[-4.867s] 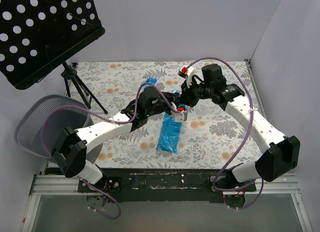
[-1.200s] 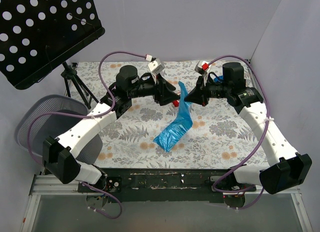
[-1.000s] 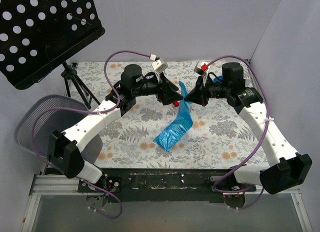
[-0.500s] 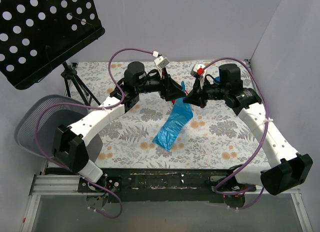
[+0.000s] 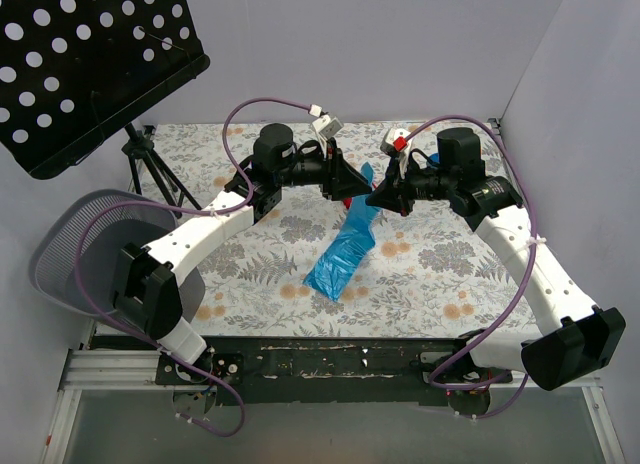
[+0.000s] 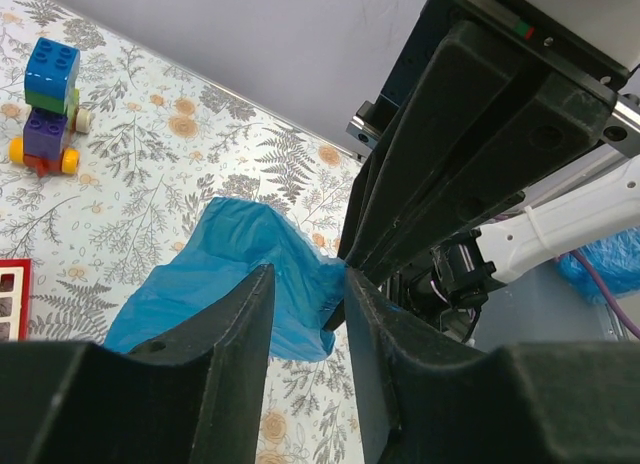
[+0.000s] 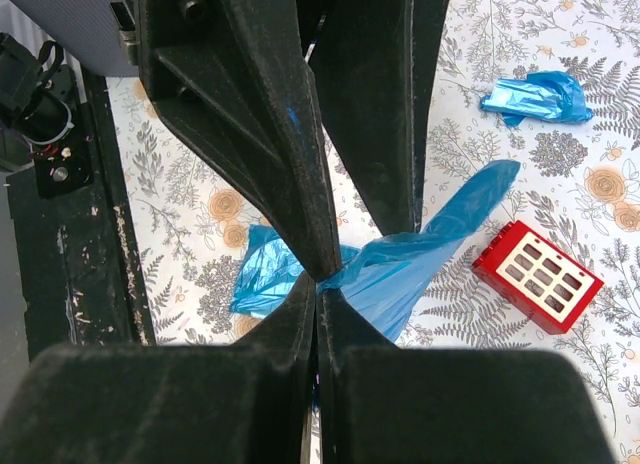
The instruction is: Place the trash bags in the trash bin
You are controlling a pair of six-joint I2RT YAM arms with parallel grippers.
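Observation:
The blue trash bag [image 5: 340,264] hangs slanted from my right gripper [image 5: 371,197], its lower end resting on the floral table [image 5: 450,274]. In the right wrist view my right gripper [image 7: 320,276] is shut on a twisted neck of the bag [image 7: 400,274]. My left gripper [image 5: 351,188] is open, and its fingers [image 7: 255,124] stand either side of the same neck. In the left wrist view the bag [image 6: 230,274] lies just beyond my open left gripper [image 6: 307,280]. The grey mesh trash bin [image 5: 75,249] stands at the far left, beside the left arm.
A second small crumpled blue bag [image 7: 535,96] lies on the table. A red toy block [image 7: 537,276] lies beside the hanging bag. A toy-brick car [image 6: 45,104] stands farther off. A black perforated music stand [image 5: 80,64] on a tripod [image 5: 150,174] stands at the back left.
My right gripper has lifted the bag's upper end off the table. My left gripper has swung up and right until its open fingers straddle the bag beside the right gripper.

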